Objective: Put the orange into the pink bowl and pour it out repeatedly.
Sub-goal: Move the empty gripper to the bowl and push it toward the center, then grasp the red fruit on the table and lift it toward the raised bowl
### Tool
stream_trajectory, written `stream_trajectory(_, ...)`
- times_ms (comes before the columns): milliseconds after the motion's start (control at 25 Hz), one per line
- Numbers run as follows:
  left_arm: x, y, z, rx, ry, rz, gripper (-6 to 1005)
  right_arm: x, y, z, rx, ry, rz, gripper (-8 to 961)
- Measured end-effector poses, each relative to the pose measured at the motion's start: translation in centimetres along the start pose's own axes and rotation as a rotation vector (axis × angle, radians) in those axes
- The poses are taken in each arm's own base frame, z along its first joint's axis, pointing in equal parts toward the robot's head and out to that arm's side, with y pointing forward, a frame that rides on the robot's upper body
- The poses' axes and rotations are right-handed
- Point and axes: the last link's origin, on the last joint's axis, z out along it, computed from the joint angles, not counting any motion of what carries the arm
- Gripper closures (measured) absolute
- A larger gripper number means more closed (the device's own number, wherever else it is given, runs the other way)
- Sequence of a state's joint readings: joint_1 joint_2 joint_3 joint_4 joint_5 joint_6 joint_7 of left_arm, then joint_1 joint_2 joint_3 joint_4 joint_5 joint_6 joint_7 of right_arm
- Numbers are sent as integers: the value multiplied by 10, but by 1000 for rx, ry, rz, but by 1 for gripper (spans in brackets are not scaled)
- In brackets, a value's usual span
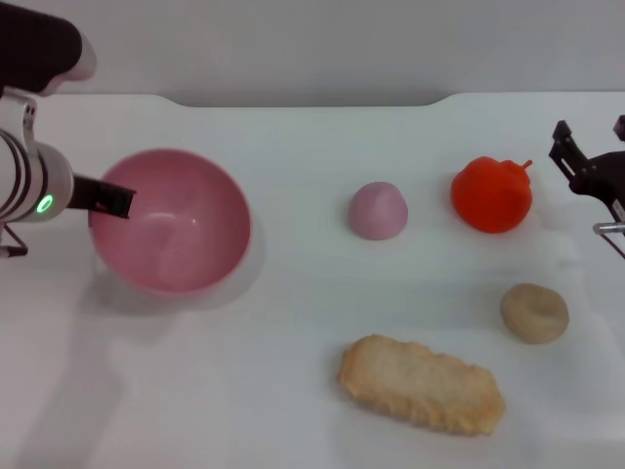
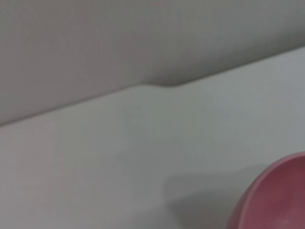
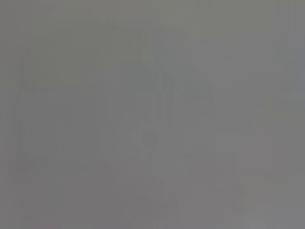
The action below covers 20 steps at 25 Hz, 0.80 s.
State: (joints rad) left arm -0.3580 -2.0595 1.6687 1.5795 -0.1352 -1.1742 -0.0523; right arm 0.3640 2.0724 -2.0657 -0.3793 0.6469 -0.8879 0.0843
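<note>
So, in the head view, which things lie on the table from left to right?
Left tool at the rim of the pink bowl → pale-pink dome → breaded cutlet → orange → beige bun → right tool at the edge.

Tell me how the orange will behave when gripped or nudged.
The orange is roundish, so a nudge would probably roll it, though its lumps and stem nub may stop it soon. Its glossy skin looks slippery; the right gripper beside it should probably close across the widest part.
</note>
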Motion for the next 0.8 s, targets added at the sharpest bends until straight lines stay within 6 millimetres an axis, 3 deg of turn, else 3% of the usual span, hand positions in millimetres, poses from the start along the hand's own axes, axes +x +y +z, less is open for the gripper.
stream_trajectory(280, 16, -2, -11, 47, 34, 4, 955, -6, 19, 19, -61, 132, 25, 153)
stream_trajectory(360, 18, -2, -9, 52, 20, 10, 955, -26, 27, 25, -84, 163, 24, 153)
stream_trajectory(600, 19, -3, -2, 55, 2, 7, 955, -60, 33, 27, -75, 241, -33, 152)
stream_trajectory(800, 20, -4, 0, 58, -4, 4, 955, -84, 35, 32, -50, 467, -19, 152)
